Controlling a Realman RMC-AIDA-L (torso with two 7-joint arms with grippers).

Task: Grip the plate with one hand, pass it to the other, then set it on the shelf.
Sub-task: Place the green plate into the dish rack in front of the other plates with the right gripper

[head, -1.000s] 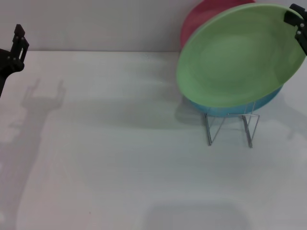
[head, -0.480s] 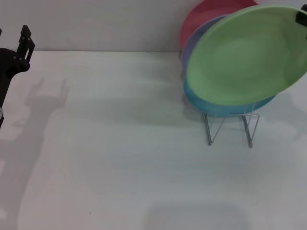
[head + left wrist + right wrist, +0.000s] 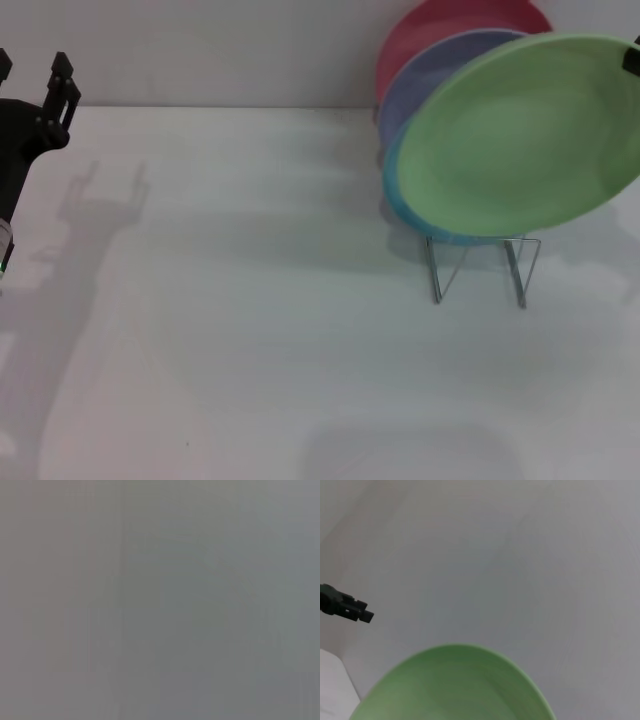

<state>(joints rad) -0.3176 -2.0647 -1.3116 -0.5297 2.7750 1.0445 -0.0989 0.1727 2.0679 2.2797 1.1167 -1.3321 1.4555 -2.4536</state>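
Light green plate (image 3: 520, 140) held tilted in the air, just in front of the sky-blue plate (image 3: 396, 205), lavender plate (image 3: 425, 70) and red plate (image 3: 425, 30) standing in the wire plate rack (image 3: 480, 268); gripped at its upper right rim by the right gripper (image 3: 632, 58), mostly out of frame. Left gripper (image 3: 34, 68) raised at the far left over the white table (image 3: 250, 330), well apart from the plate; fingers parted, empty. Left wrist view plain grey; plate rim (image 3: 455, 652) visible in the right wrist view.

plate (image 3: 520, 140) held in the air
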